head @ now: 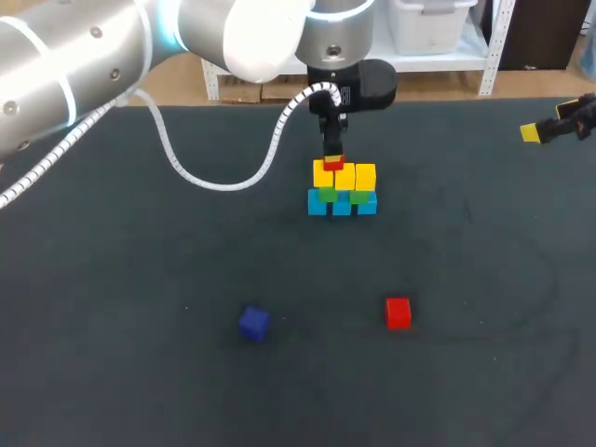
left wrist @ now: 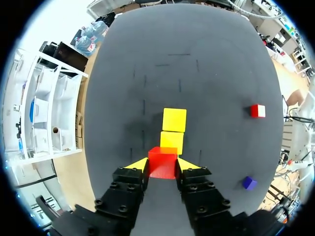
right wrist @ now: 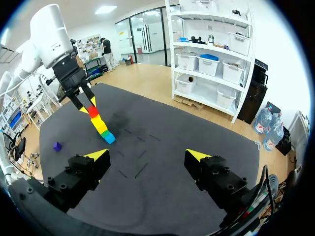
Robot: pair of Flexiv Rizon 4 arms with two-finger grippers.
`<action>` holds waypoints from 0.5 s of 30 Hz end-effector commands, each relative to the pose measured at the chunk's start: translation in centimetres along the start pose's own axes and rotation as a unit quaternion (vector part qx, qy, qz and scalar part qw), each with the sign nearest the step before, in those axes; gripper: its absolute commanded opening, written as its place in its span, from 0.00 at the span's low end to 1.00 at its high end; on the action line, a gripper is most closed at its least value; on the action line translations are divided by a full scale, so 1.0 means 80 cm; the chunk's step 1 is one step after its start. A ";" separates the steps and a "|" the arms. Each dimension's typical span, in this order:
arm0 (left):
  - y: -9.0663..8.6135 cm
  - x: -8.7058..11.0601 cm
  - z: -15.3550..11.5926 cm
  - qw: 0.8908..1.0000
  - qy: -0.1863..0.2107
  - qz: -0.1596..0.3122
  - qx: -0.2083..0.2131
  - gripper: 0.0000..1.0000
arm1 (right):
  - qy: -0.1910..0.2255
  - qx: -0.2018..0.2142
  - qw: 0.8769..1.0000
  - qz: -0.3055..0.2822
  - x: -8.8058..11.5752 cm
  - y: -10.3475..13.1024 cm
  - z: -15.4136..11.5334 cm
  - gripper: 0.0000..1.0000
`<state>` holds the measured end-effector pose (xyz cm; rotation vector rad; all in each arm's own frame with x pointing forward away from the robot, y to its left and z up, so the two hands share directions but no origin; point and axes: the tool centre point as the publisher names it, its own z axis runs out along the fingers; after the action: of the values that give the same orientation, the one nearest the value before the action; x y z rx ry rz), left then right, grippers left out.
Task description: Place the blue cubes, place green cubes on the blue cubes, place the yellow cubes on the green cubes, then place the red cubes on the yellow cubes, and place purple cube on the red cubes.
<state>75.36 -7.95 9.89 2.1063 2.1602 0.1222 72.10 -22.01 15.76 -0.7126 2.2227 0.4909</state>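
**Left gripper (left wrist: 163, 167) clamping a red cube (left wrist: 163, 160) atop the stack.**
Nearest, the purple cube (head: 253, 322) and a second red cube (head: 398, 313) lie apart on the table (head: 112, 326). Beyond them, blue cubes (head: 341, 205), green cubes (head: 328, 194) and yellow cubes (head: 345, 176) stand layered, the clamped cube over the seam between two yellow ones. The right gripper (right wrist: 147, 155), well aside, has its fingers spread wide.

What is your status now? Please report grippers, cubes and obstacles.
Left gripper shut on red cube, just above the yellow cubes. Right gripper open, empty, off to the side. Second red cube and purple cube loose on table. Nothing blocking.
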 end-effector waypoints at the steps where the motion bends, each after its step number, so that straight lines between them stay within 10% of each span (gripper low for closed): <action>1: 0.002 -0.001 0.003 1.000 0.003 0.001 0.000 0.17 | -0.001 -0.002 1.000 0.000 0.000 -0.001 0.001 1.00; 15: 0.003 -0.002 0.003 1.000 0.001 0.003 -0.003 0.28 | -0.001 -0.002 1.000 0.000 0.000 -0.001 0.001 1.00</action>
<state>75.51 -8.07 9.68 2.1068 2.1531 0.1333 72.10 -22.01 15.76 -0.7126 2.2227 0.4909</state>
